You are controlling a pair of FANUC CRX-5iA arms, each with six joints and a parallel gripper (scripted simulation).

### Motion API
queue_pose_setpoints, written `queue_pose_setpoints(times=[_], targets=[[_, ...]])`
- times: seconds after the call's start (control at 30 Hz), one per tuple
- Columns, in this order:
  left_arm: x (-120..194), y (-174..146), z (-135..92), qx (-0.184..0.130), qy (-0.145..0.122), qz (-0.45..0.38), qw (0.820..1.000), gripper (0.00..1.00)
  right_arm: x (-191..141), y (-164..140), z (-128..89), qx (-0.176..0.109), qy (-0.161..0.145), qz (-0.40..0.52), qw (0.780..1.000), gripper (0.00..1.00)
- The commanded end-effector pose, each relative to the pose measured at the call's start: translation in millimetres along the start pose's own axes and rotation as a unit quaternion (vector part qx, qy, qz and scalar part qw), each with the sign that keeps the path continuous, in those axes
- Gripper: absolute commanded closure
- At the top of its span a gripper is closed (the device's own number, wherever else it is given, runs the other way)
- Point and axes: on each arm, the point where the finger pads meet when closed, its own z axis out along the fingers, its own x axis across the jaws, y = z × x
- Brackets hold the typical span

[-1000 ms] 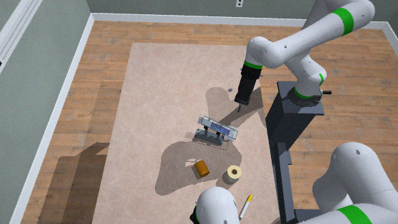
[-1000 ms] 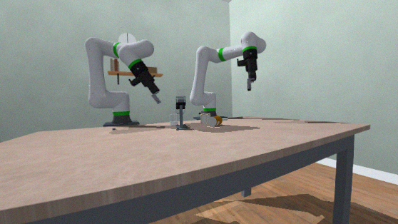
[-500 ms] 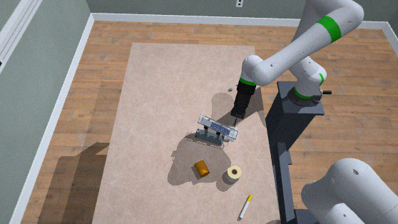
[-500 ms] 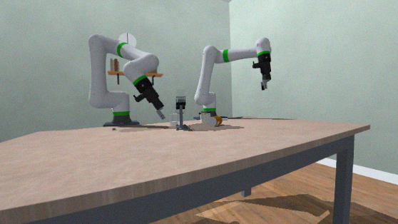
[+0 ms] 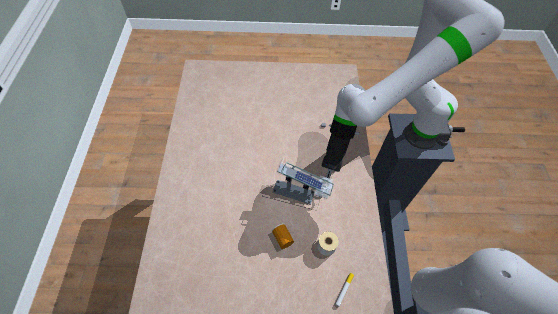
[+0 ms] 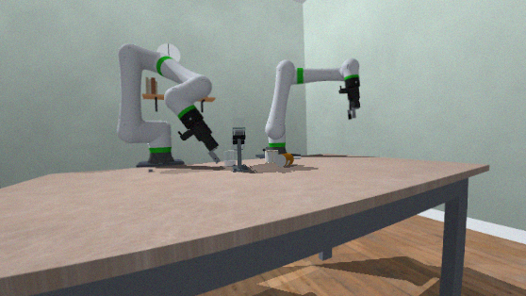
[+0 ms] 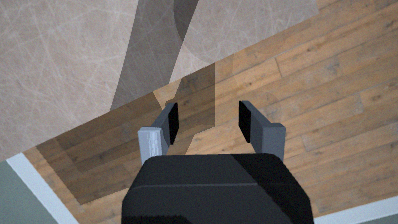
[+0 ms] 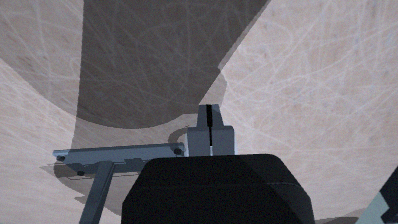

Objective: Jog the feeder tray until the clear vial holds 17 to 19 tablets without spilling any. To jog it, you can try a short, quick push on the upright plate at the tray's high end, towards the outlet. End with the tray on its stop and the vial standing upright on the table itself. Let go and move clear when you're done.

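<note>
Feeder tray [image 5: 282, 167] [image 6: 238, 133] sits raised on posts above its dark base [image 5: 280, 190] [image 6: 240, 170] [image 8: 120, 154], near the middle of the table [image 5: 225, 125] [image 6: 189, 207] [image 7: 55, 65] [image 8: 310, 85]; on the table around it, an orange bottle [image 5: 283, 236] [image 6: 287, 159] lies on its side, with a pale-topped roll [image 5: 322, 239] [image 6: 271, 156] near it, and a yellow-capped white marker [image 5: 344, 290] lies farther off; the right gripper [image 5: 329, 173] [image 6: 215, 160] [image 8: 209, 117] reaches down close beside one end of the tray, fingers fully together and holding nothing; the left gripper [image 6: 351, 114] [image 7: 208, 114] hangs well apart from it, spread wide and empty; the tray looks clear and shallow, a patch of small blue pieces inside; the clear vial [image 6: 230, 157] stands near the base, its tablet count too small to tell.

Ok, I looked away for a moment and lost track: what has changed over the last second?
The right hand came down close to the feeder tray. The left hand swung farther away from it. Nothing was visibly gripped or released. The tray, orange container and tape roll stayed put.
</note>
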Motion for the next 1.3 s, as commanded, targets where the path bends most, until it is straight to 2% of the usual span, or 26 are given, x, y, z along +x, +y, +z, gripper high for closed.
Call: queue_pose_setpoints(times=[0.0,0.1,0.17,0.2,0.23,0.47,0.67,0.73,0.83,1.0,1.27], targets=[[65.1,24.1,-8.2,0.0,0.005,-0.027,1.0,0.0,-0.4,0.8,-0.2,0.0,0.0,0.0,1.0,1.0],[107.4,32.6,-12.7,0.001,0.009,-0.045,0.999,0.0,-0.4,1.4,0.2,0.0,0.0,0.0,1.0,1.0],[107.4,32.6,-12.7,0.001,0.009,-0.045,0.999,0.0,-0.4,1.4,0.2,0.0,0.0,0.0,1.0,1.0],[140.1,37.9,-16.3,0.002,0.011,-0.055,0.998,0.0,-0.4,1.7,0.4,0.0,0.0,0.0,1.0,1.0],[158.9,38.8,-18.4,0.003,0.013,-0.065,0.998,0.0,-0.4,2.1,0.7,0.0,0.0,0.0,1.0,1.0],[254.4,34.5,-29.8,0.008,0.021,-0.11,0.994,0.0,-0.4,6.5,3.8,0.0,0.0,0.0,1.0,1.0],[336.3,16.3,-40.7,0.013,0.026,-0.148,0.988,0.0,-0.4,12.8,8.2,0.0,0.0,0.0,1.0,1.0],[336.3,16.3,-40.7,0.013,0.026,-0.148,0.988,0.0,-0.4,12.8,8.2,0.0,0.0,0.0,1.0,1.0],[374.9,3.1,-46.2,0.016,0.027,-0.165,0.986,0.0,-0.4,16.6,10.8,0.0,0.0,0.0,1.0,1.0],[412.0,-14.1,-51.9,0.019,0.029,-0.184,0.982,0.0,-0.4,23.4,15.6,0.0,0.0,0.0,1.0,1.0],[434.3,-26.5,-55.5,0.021,0.03,-0.197,0.98,0.0,-0.4,32.9,22.2,0.0,0.0,0.0,1.0,1.0]])
